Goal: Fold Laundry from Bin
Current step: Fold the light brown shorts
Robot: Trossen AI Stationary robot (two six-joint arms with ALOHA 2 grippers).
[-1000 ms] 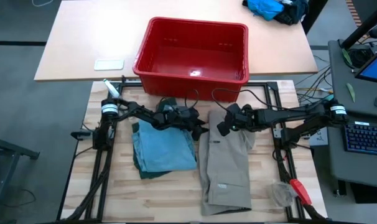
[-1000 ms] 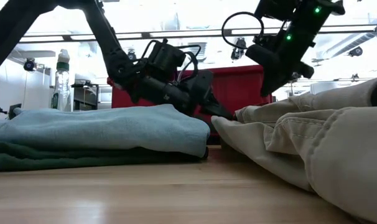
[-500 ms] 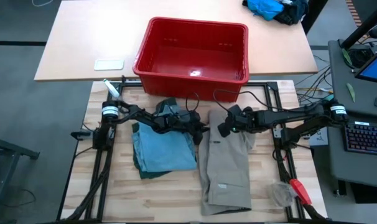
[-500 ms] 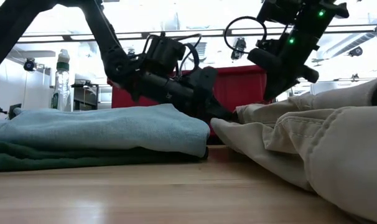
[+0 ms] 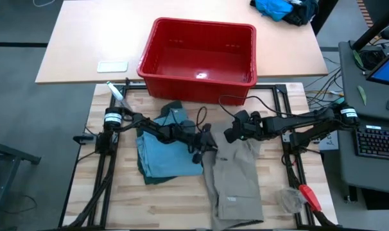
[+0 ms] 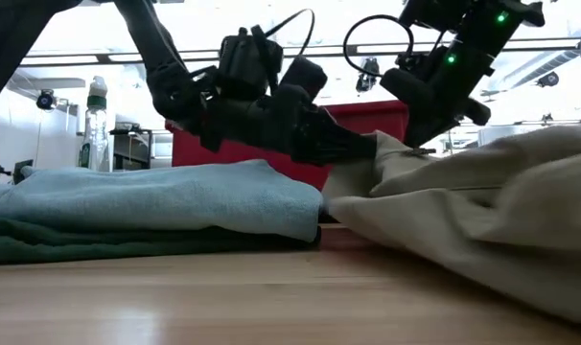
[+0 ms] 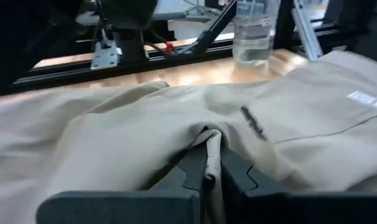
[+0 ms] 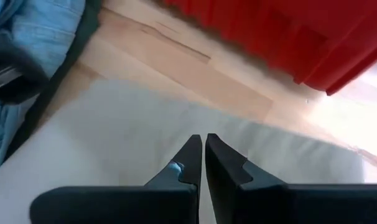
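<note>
A khaki piece [image 5: 236, 183] lies on the table's right half, its far left part raised. My left gripper [image 5: 206, 149] is shut on that raised part. My right gripper [image 5: 228, 136] is shut just above the khaki's far edge [image 6: 396, 153]. Light blue denim trousers [image 5: 169, 151] lie folded on dark green shorts [image 6: 80, 244] at the left. The red bin [image 5: 204, 22] stands beyond the far edge. My left gripper pinches a raised fold of the khaki piece [image 7: 208, 140] between its two fingers, near the cloth's far left edge. The fingers come in almost level from the table's left side. The fold is lifted off the table; the rest of the cloth lies on the wood. Whether my right gripper touches the khaki cloth [image 8: 132, 137] under its shut fingertips, I cannot tell.
A clear crumpled plastic thing and a red-handled tool [image 5: 300, 196] lie at the near right corner. A bottle [image 6: 97, 120] stands far left. A white card [image 5: 112, 66] and a bright blue cloth heap [image 5: 278, 8] lie on the table behind.
My left gripper has shut on the khaki's far left edge, rolled about its own axis, and gone up and toward the near edge. That edge has come off the wood and bunched, and the cloth has slid toward the near edge.
</note>
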